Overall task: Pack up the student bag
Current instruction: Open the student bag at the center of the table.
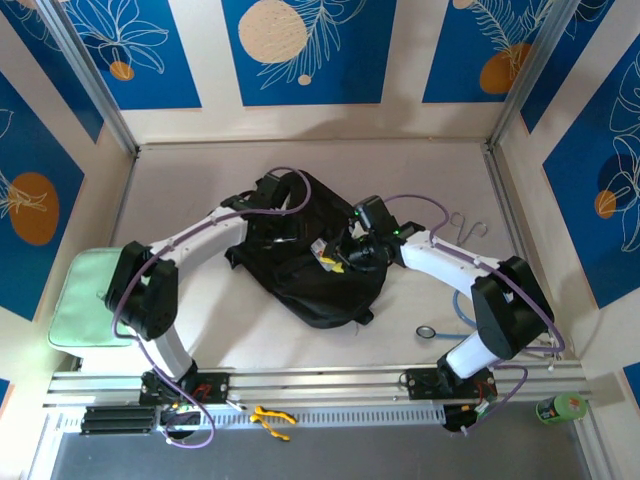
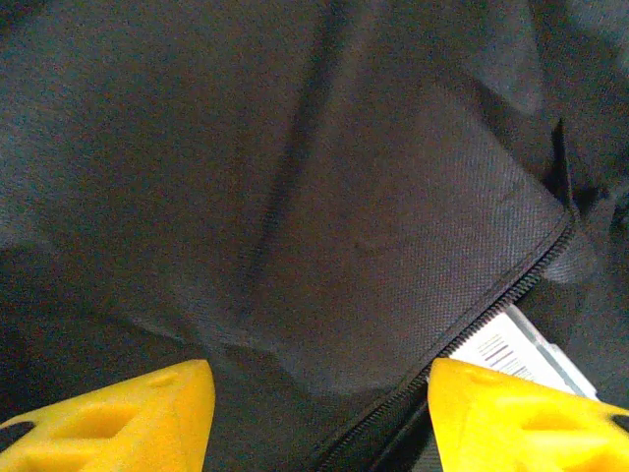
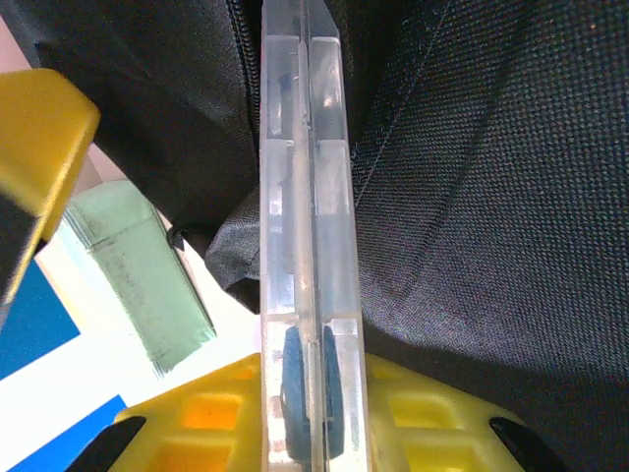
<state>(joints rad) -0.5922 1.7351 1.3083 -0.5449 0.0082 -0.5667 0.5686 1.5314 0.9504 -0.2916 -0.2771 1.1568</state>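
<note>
- Blue leaf-patterned wall panels (image 1: 300, 50) box in a pale surface (image 1: 200, 170); I am working from its near edge.
- One student bag (image 1: 310, 260), black and soft, lies flat in the middle of the surface, with both arms reaching onto it.
- One pale green pad (image 1: 88, 295) sits at the left edge, apart from the bag.
- One clear plastic case (image 3: 303, 197), seen edge-on, is clamped between the right fingers (image 3: 423, 413). It is close over the bag's fabric and not yet inside.
- The left fingers (image 2: 118, 423) stand apart over the fabric beside the zip (image 2: 491, 305), gripping nothing that I can see.
- One white barcode label (image 2: 516, 349) shows just past the zip, on the case held in the right fingers.
- Loose on the right side is one stethoscope with a blue tube.
- My read is part-way done: the case has to go in, and then the zip needs closing.
</note>
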